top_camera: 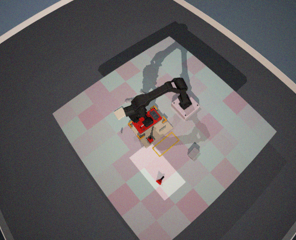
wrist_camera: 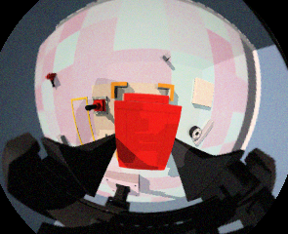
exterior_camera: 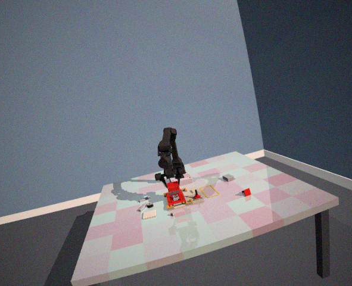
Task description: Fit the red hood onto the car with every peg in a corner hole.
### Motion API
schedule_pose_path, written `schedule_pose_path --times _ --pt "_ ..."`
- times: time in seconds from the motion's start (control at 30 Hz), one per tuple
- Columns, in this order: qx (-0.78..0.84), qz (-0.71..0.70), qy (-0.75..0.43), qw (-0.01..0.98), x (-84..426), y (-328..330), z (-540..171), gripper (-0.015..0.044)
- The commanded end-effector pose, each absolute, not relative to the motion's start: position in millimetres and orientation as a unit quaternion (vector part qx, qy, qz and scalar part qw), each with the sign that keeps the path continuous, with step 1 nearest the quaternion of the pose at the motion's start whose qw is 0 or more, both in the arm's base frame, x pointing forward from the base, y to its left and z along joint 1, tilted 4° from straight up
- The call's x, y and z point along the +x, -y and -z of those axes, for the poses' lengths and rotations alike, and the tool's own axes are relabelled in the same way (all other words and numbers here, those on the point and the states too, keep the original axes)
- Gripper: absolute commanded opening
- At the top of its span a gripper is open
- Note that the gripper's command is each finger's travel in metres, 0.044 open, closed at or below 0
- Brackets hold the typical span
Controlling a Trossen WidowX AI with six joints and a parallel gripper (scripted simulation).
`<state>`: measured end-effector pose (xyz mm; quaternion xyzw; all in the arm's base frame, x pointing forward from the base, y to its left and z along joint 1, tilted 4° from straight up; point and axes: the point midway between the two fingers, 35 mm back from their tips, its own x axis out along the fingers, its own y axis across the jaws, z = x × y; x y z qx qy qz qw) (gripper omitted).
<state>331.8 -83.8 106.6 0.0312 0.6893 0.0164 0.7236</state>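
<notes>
Progress: pick-up done; red flat-roofed hood shell [wrist_camera: 145, 132] is off the table and carried over the car. Seating, letting go and pulling away all left, as I judge it.
Grip: black parallel-jaw gripper [wrist_camera: 145, 156] clenched on the hood, fingers on its two sides in wrist view.
Hood position: above the red toy car chassis [exterior_camera: 176, 196] in its tan jig w/ orange corner brackets [top_camera: 153, 129], roughly mid-table, just left of the yellow outlined rectangle [top_camera: 166, 144]. In exterior view hood looks tipped, far end higher, near end low by the deck; can't tell if touching.
Alignment: wrist view shows hood covering most of the chassis, two far orange brackets showing just beyond its far edge. Pegs and corner holes hidden or too small to tell.
Hood look: plain bright red, smooth flat top, trapezoid in wrist view, a darker shaded facet at near left. Rigid shell, by the look.
Engine: grey-white block hidden from top, under the gripper.
</notes>
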Motion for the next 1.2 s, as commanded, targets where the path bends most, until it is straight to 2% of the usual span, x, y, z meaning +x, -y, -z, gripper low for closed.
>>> schedule_pose_path --times 0.0,0.3,1.17 --pt "0.027 -0.022 -0.687 0.725 332.9 83.2 -100.6 0.0" --pt "0.027 -0.022 -0.687 0.725 335.9 82.6 -59.4 0.0" --pt "0.027 -0.022 -0.687 0.725 337.2 82.2 -58.6 0.0"
